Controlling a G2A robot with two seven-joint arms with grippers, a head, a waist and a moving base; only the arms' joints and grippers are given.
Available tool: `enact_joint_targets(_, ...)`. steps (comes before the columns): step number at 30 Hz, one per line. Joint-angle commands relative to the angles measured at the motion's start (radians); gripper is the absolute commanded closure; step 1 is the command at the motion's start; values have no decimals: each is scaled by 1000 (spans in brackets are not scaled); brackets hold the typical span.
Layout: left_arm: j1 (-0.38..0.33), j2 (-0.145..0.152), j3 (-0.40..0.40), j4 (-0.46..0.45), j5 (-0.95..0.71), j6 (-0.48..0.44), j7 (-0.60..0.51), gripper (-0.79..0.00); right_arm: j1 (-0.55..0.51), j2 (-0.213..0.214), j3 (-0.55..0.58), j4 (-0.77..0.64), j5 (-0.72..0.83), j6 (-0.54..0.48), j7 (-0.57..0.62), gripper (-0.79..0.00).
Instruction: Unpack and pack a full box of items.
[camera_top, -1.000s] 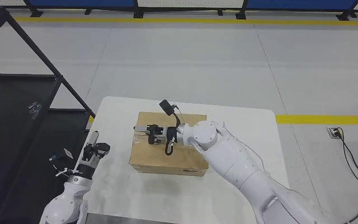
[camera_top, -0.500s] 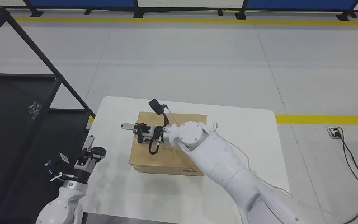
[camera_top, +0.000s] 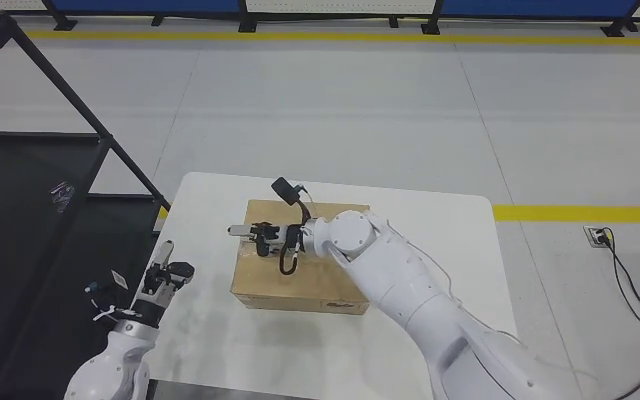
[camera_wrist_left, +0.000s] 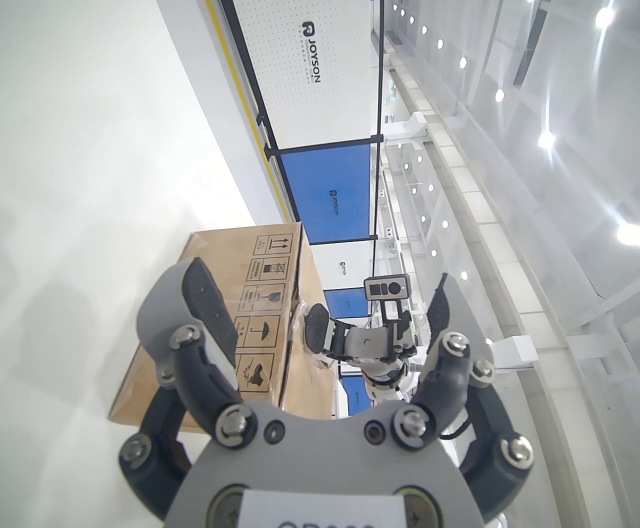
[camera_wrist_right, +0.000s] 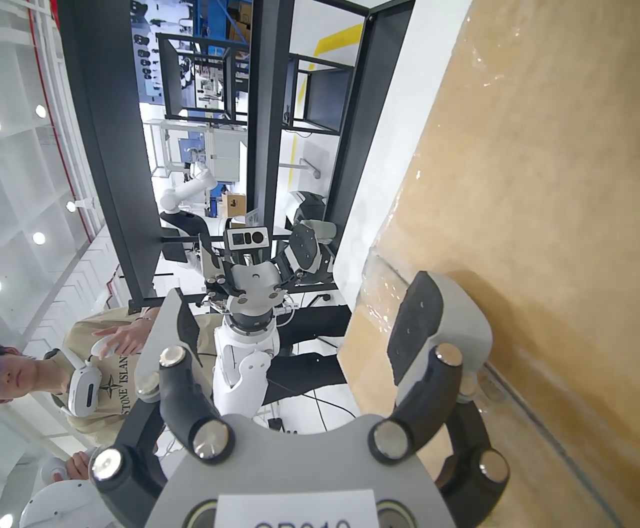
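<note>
A closed, taped cardboard box (camera_top: 300, 270) stands in the middle of the white table (camera_top: 440, 230). My right gripper (camera_top: 238, 231) hangs at the box's far left top edge, open, with nothing between its fingers. In the right wrist view the gripper (camera_wrist_right: 300, 325) has one pad (camera_wrist_right: 415, 325) lying against the box top (camera_wrist_right: 525, 200), beside the clear tape (camera_wrist_right: 380, 285) at the edge. My left gripper (camera_top: 163, 265) is near the table's left edge, apart from the box, open and empty. The left wrist view shows this gripper (camera_wrist_left: 325, 310) facing the box's printed side (camera_wrist_left: 255, 300), with the right gripper (camera_wrist_left: 325, 332) farther off.
A black metal frame (camera_top: 90, 130) rises beside the table's left side. Bare table surface lies to the right of the box and in front of it. A yellow line (camera_top: 560, 212) runs across the floor beyond the table's right edge.
The right gripper swung left past the box's edge, then came back a little toward the box. The left gripper drew back slightly toward the table's near left edge.
</note>
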Motion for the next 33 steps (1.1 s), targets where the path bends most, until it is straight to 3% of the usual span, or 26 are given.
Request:
enact_joint_targets(1, -5, 0, 7, 1, 4, 2, -1, -785, -1, 9, 10, 3, -9, -9, 18, -785)
enact_joint_targets(18, -49, 1, 66, 12, 40, 19, 7, -785, -50, 148, 137, -65, -103, -40, 85, -785)
enact_joint_targets(26, -68, 2, 86, 18, 53, 28, 13, -785, -127, 238, 233, -249, -173, 14, 100, -785)
enact_joint_targets(33, -81, 3, 96, 22, 59, 37, 19, -785, -242, 324, 350, -488, -281, 139, 120, -785)
